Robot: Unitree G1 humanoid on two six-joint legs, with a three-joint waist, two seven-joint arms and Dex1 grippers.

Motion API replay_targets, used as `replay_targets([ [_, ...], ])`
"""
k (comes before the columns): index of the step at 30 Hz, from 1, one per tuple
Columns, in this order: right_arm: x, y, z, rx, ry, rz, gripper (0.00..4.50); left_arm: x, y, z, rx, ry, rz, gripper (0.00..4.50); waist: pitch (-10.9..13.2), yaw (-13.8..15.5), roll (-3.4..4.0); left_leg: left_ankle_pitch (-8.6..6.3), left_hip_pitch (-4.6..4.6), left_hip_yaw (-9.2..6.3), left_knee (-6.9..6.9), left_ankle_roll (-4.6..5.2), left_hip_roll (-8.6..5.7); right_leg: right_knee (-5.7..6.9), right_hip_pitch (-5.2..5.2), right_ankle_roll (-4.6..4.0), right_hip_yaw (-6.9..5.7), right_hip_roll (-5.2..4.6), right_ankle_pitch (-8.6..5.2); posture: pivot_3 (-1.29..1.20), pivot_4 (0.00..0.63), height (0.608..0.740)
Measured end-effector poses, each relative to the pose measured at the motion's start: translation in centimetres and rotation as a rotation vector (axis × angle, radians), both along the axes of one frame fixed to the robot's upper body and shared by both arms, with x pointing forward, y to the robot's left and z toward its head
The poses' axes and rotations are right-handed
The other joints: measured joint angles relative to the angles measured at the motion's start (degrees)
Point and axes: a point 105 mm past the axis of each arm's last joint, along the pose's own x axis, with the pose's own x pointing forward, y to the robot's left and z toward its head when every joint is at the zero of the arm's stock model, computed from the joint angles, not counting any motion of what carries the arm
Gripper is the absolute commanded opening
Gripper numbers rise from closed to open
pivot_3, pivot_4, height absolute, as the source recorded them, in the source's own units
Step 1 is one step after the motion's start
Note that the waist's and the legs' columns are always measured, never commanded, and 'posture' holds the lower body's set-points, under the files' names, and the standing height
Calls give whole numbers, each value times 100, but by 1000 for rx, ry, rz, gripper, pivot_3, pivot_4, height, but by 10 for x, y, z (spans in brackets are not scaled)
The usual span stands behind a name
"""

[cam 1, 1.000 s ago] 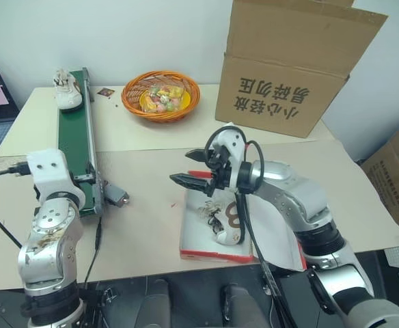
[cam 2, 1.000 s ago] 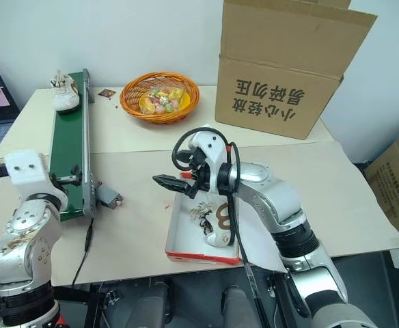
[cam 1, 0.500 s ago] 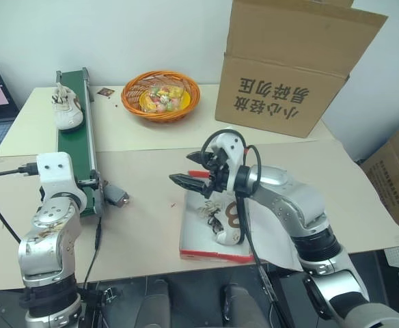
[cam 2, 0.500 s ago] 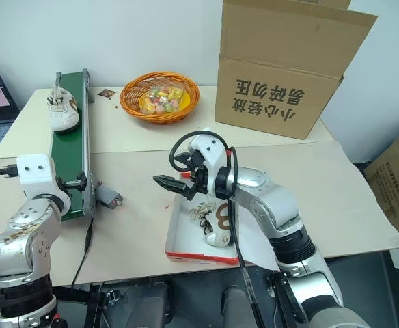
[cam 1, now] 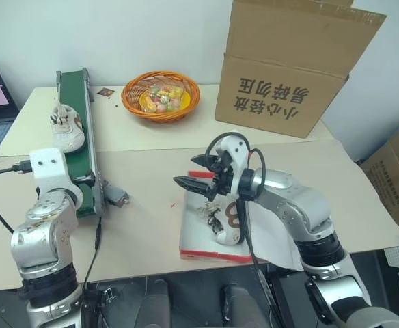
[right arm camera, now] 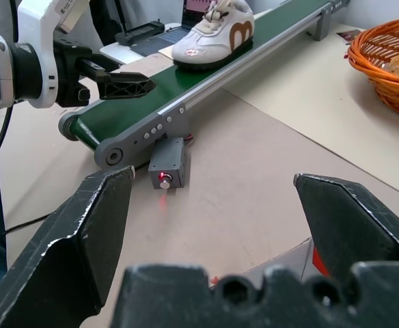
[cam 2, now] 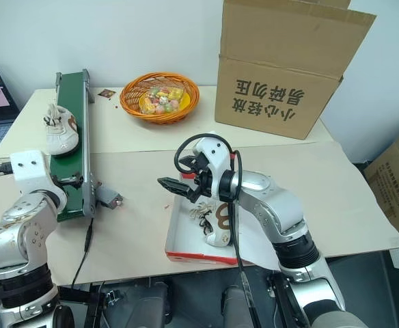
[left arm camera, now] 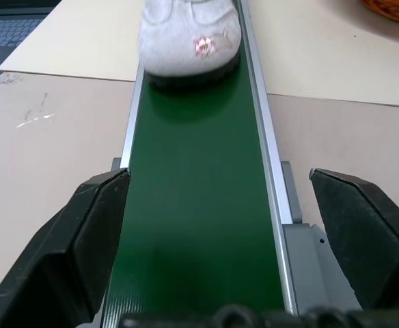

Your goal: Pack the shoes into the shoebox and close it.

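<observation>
Shoe (cam 1: 65, 128) on green conveyor belt (cam 1: 76, 147) ahead of open left hand (left arm camera: 213, 225); right hand (cam 2: 186, 186) open above shoebox (cam 2: 186, 236).

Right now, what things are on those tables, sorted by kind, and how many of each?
Shoes: 2, one on the green conveyor belt, one in the shoebox
Boxes: 2, the shoebox and the brown carton
Baskets: 1
Conveyor belts: 1
Total: 6

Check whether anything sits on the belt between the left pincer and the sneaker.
Nothing visible does: the green belt is bare between the open left pincer and the sneaker lying further along it.
</observation>
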Motion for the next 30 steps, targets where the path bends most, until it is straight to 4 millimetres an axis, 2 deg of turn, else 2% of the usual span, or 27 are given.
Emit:
replay_targets([
  [13,0,2,0,7,-2,-11,4466,-5,9,0,20,51,12,4500,0,0,0,0,0,0,0,-1,0,2,-1,0,0,0,0,0,150,709],
  [18,-1,2,4,16,-12,-15,4466,-6,15,7,35,65,24,4500,0,0,0,-2,0,0,0,-3,0,1,-1,0,0,0,0,0,150,709],
  [20,-1,2,5,21,-12,-19,4466,-6,18,3,27,83,30,4500,0,-1,-1,-1,0,0,-1,-2,0,1,-1,0,0,0,0,0,150,709],
  [23,-1,0,6,28,-4,-28,4466,-11,22,-16,-45,129,50,4500,-1,-3,-1,-1,2,1,-1,-1,0,2,0,0,0,-1,0,0,150,709],
  [27,0,-3,12,45,-6,-41,4466,-16,17,-27,-155,120,63,4500,-10,1,7,-7,47,1,-6,-12,-1,3,37,-2,1,-2,-2,0,150,709],
  [28,0,-4,14,51,-8,-44,4500,-17,14,-29,-171,121,63,4001,-11,4,8,-10,65,1,-9,-16,-1,1,55,-10,-1,-2,-14,0,150,709],
  [29,1,-5,16,54,-13,-48,4500,-17,13,-29,-177,119,61,3943,-12,7,9,-13,86,1,-13,-19,0,-3,73,-6,-1,-3,-46,0,150,709],
  [30,1,-5,19,61,-20,-53,4500,-17,11,-29,-181,118,56,3575,-16,10,11,-15,93,1,-14,-23,0,-4,79,-5,-2,-4,-52,0,150,709],
])
